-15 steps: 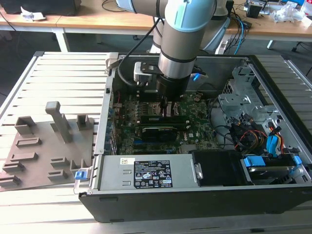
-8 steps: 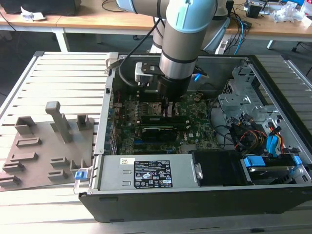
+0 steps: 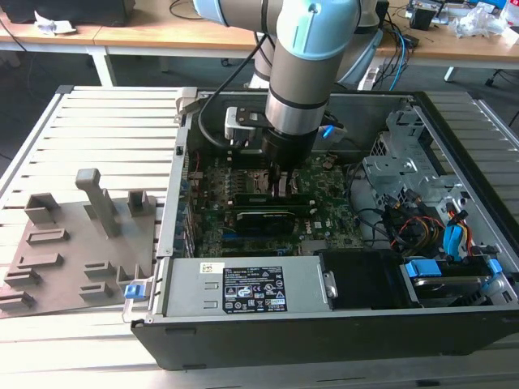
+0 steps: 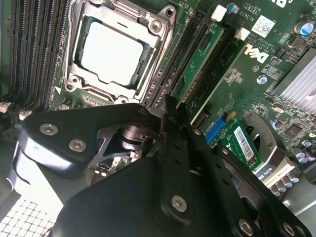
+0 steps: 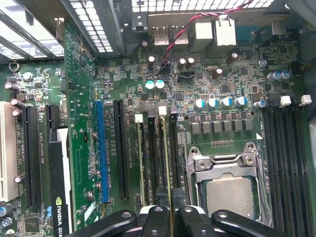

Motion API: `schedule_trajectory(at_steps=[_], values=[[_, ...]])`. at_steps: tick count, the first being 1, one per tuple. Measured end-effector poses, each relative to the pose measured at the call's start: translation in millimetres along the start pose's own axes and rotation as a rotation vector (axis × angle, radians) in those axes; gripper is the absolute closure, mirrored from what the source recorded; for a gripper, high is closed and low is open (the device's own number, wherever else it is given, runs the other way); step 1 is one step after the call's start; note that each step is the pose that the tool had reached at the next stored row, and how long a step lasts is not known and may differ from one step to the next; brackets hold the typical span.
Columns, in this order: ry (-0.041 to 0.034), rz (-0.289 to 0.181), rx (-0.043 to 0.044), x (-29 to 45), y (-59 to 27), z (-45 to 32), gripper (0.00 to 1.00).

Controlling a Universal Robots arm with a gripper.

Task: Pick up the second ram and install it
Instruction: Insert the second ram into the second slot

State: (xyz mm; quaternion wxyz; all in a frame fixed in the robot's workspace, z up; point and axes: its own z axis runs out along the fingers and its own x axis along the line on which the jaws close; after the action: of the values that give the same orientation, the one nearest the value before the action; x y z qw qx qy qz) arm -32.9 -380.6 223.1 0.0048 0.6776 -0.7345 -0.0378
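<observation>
The second ram (image 5: pixel 168 163) is a thin green stick standing on edge in a slot beside the CPU socket (image 5: pixel 229 190). In the second wrist view its green face (image 4: pixel 200 59) runs along the black slots next to the socket (image 4: pixel 111 49). My gripper (image 5: pixel 170 219) is shut on the stick's middle, one black finger on each side. In the second wrist view the gripper (image 4: pixel 176 106) meets the stick's middle. In the exterior view the gripper (image 3: pixel 281 180) reaches down into the open computer case over the motherboard (image 3: pixel 324 215). I cannot tell whether the stick is fully seated.
Another stick (image 5: pixel 141 163) stands two slots away from the held one. A black graphics card (image 3: pixel 263 219) lies just in front of the gripper. A grey holder tray (image 3: pixel 73 251) rests on the slatted table at the exterior view's left. Drive cages and cables (image 3: pixel 422 203) fill the case's right.
</observation>
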Motion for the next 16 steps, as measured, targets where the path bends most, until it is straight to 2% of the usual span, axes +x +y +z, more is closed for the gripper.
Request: schedule_trajectory(at_steps=[6, 11, 16], values=[[-0.0002, 0.000, 0.0001, 0.0, 0.0, 0.3, 0.86], [0.0000, 0.000, 0.0000, 0.0, -0.3, 5.2, 0.86], [-0.0001, 0.000, 0.0000, 0.0, -0.3, 5.3, 0.85]])
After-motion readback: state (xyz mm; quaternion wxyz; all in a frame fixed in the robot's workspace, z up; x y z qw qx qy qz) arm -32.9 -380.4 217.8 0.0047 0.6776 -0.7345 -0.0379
